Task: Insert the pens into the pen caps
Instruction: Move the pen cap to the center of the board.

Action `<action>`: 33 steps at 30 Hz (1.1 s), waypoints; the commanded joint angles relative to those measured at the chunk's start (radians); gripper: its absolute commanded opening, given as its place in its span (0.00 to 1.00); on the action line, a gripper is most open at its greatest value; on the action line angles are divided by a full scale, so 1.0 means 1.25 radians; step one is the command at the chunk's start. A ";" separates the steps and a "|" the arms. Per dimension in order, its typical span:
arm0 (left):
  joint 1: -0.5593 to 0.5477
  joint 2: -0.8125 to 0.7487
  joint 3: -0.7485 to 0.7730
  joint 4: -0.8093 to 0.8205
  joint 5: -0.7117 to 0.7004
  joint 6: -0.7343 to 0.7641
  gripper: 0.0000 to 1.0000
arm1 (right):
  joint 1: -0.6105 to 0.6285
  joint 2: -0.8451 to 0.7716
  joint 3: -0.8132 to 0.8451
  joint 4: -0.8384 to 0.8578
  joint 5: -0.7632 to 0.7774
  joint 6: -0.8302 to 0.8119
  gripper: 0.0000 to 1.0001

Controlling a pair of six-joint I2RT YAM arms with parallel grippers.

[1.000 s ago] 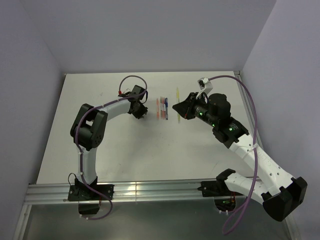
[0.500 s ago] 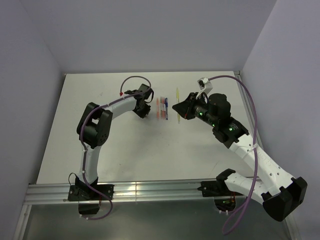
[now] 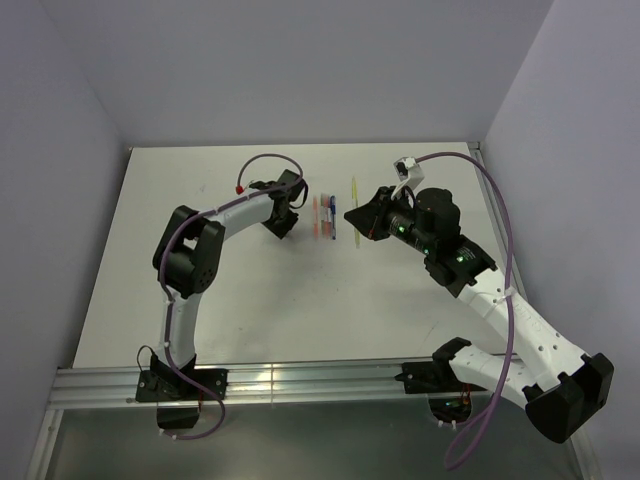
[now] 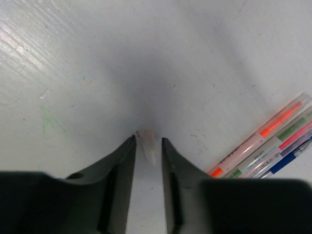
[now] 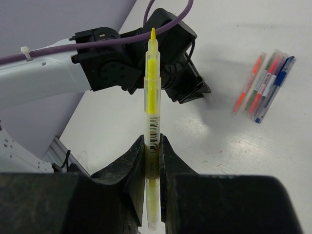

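Note:
My right gripper is shut on a yellow pen and holds it above the table with its bare tip pointing away. In the top view this gripper is just right of a row of pens in orange, green, pink and blue. My left gripper is down at the table, its jaws slightly apart on either side of a small translucent pen cap lying between the fingertips. In the top view it is left of the row. The pens lie to its right.
The row of pens also shows in the right wrist view, to the right of the left arm's wrist. The white table has side walls, and an aluminium rail runs along its near edge.
My left gripper has turned a little, nearly in place. The right arm has held still with the yellow pen.

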 commanded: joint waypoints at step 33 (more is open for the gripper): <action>0.042 -0.147 0.008 0.048 0.438 1.266 0.69 | -0.007 -0.058 0.001 0.024 0.026 -0.021 0.00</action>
